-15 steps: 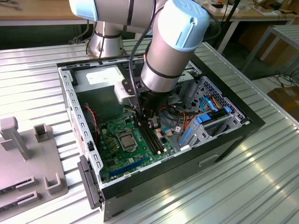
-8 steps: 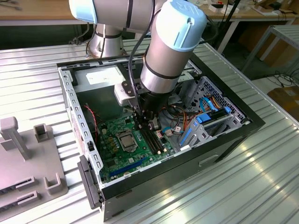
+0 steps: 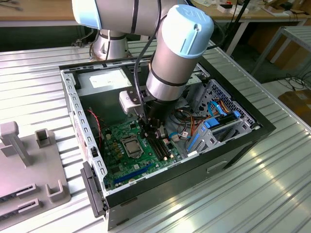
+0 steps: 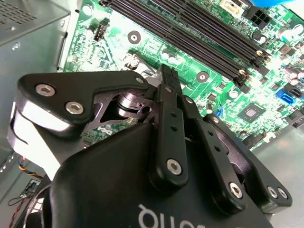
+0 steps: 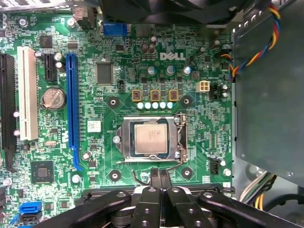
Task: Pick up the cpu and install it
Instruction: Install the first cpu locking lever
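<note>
The gripper (image 5: 160, 175) is hanging low inside the open computer case (image 3: 252, 127), its two black fingertips (image 5: 155, 174) pressed together with nothing between them, poised just beside the CPU socket (image 5: 151, 139). The cpu (image 5: 150, 138) is already lying flat inside that socket's frame, so picking and placing look finished; judging by this, the work is sitting at the seating or securing stage, and any further move would call for a careful touch near the thin retention lever along the socket's edge.

Going left to right across the motherboard (image 5: 104, 99) in the first wrist view: a white expansion slot (image 5: 27, 92) and a round silver coin battery (image 5: 52, 98) are lying well away from the socket, a long blue slot (image 5: 72, 107) is running nearer to it, then comes the socket itself, a square silver frame around the chip's matte grey metal lid. Beyond the socket, a plain grey metal panel (image 5: 268, 95) is standing with twisted coloured wires (image 5: 251, 57) draped over its corner.
</note>
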